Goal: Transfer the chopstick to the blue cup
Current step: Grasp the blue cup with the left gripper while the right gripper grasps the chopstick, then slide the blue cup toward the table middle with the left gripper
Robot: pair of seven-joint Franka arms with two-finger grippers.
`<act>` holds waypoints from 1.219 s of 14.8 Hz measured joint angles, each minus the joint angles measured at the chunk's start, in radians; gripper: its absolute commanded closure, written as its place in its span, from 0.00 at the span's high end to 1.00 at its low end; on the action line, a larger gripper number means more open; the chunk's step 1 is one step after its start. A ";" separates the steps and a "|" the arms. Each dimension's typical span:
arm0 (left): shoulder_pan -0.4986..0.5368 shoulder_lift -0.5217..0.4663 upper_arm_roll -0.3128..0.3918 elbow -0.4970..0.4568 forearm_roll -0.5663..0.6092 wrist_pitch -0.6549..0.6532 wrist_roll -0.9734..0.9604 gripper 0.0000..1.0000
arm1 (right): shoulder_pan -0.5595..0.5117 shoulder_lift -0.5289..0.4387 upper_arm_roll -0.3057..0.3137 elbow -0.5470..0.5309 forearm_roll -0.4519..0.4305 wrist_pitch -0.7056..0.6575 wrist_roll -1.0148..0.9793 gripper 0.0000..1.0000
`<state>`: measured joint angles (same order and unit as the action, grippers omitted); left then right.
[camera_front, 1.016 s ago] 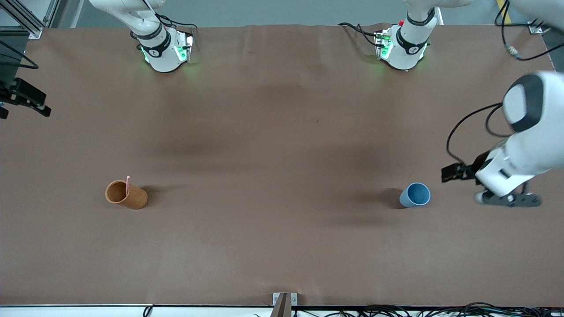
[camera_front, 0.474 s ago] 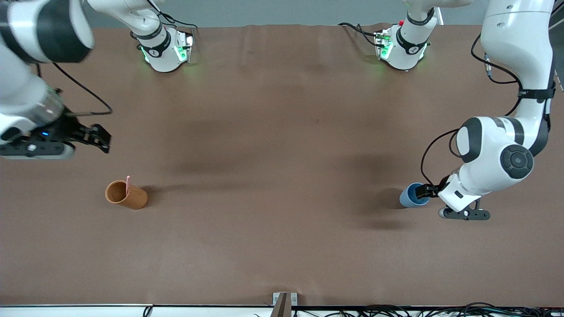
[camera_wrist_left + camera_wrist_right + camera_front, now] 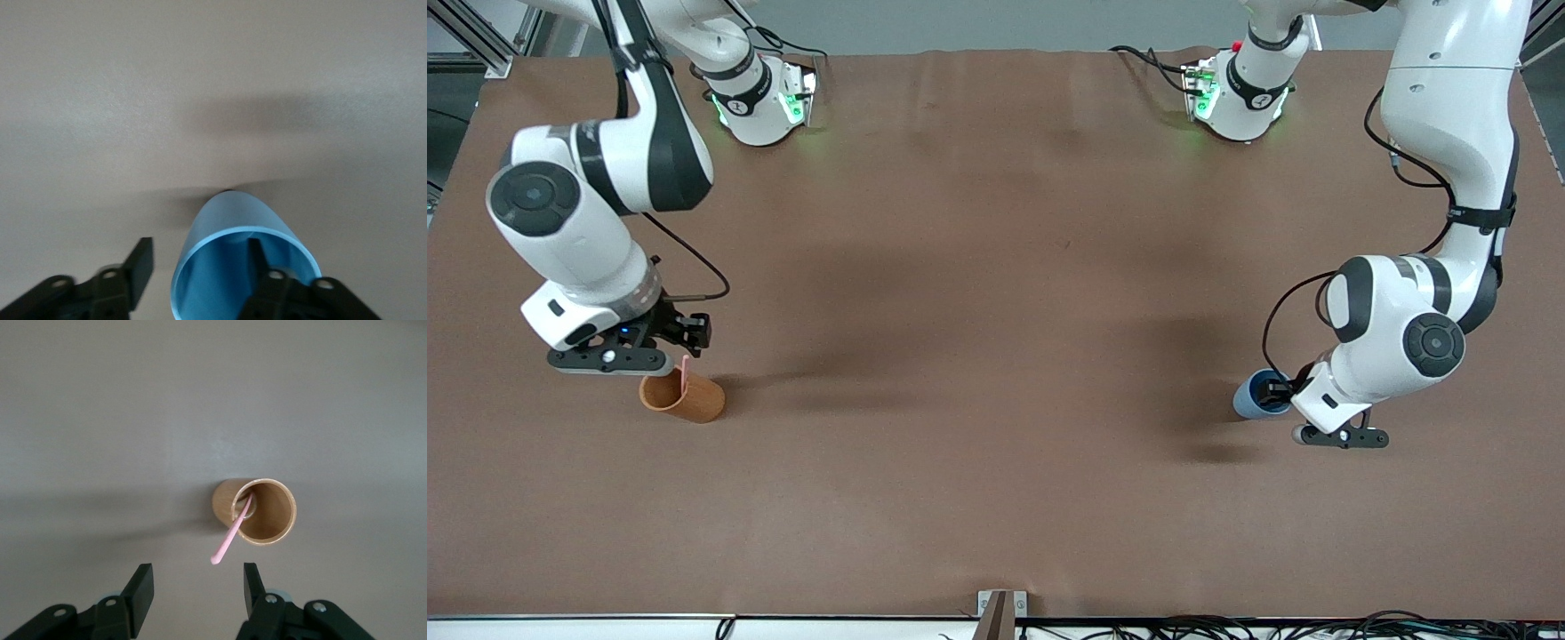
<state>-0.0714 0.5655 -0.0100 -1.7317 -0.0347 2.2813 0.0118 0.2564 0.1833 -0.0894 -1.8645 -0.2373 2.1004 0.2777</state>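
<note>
The pale pink chopstick (image 3: pixel 684 371) (image 3: pixel 230 533) leans in an orange-brown cup (image 3: pixel 685 399) (image 3: pixel 267 512) at the right arm's end of the table, its tip sticking out above the rim. My right gripper (image 3: pixel 691 337) (image 3: pixel 197 585) hangs just over that cup, open, with the chopstick's tip short of its fingers. The blue cup (image 3: pixel 1252 398) (image 3: pixel 230 223) stands at the left arm's end. My left gripper (image 3: pixel 1279 391) (image 3: pixel 198 252) is open and straddles the blue cup's wall: one finger (image 3: pixel 257 263) is inside, and the other stands outside with a gap.
The brown table cover (image 3: pixel 996 311) stretches bare between the two cups. Both arm bases (image 3: pixel 760 98) (image 3: pixel 1240 93) stand along the table's edge farthest from the front camera. A small metal bracket (image 3: pixel 1000 609) sits at the nearest edge.
Both arms swung in from the table's ends. The right gripper came down over the orange-brown cup, the left gripper moved onto the blue cup's rim, and both jaws narrowed.
</note>
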 measured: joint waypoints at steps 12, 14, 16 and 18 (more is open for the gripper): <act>-0.025 -0.099 -0.147 0.075 0.031 -0.105 -0.297 0.00 | -0.003 0.033 -0.006 -0.107 -0.090 0.118 0.099 0.37; -0.045 -0.116 -0.235 0.089 0.059 -0.123 -0.490 0.00 | -0.006 0.036 -0.010 -0.109 -0.120 0.133 0.105 0.36; -0.098 -0.111 -0.302 0.099 0.104 -0.125 -0.685 0.00 | -0.014 0.037 -0.012 -0.109 -0.125 0.138 0.105 0.28; -0.178 -0.081 -0.331 0.120 0.158 -0.124 -0.865 0.00 | -0.017 0.037 -0.013 -0.109 -0.128 0.140 0.105 0.20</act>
<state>-0.2499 0.4848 -0.3413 -1.6120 0.1230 2.1568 -0.8531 0.2394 0.2201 -0.1019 -1.9737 -0.3655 2.2409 0.3824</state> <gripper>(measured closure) 0.952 0.714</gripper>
